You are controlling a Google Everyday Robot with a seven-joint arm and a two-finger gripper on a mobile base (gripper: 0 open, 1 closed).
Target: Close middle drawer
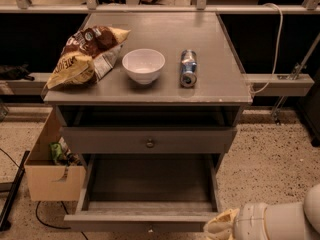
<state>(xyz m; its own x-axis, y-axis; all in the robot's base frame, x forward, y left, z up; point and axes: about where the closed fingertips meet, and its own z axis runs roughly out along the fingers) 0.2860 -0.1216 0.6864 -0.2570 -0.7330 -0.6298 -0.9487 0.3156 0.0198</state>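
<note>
Your gripper (pixel 220 228) sits at the bottom right of the camera view, right at the front right corner of the middle drawer (pixel 145 220). It is pressed together, but you can't tell whether it actually touches the drawer front. It holds nothing you can see.

The middle drawer is pulled well out toward the camera, with its inside floor exposed. Its low front runs left-right across the view, and the slide direction is straight back into the cabinet. The small knob is at the front centre, at the picture's lower edge. Above it, the taller drawer (pixel 149 140) with the round knob is pushed in.

On the cabinet top (pixel 205 29) you have a chip bag (pixel 82 58), a white bowl (pixel 143 65) and a can (pixel 188 68) lying on its side, all well apart from the gripper.

A cardboard box (pixel 49 176) stands just beside the drawer's left side. There is speckled floor (pixel 270 159) on the right, around the arm.
</note>
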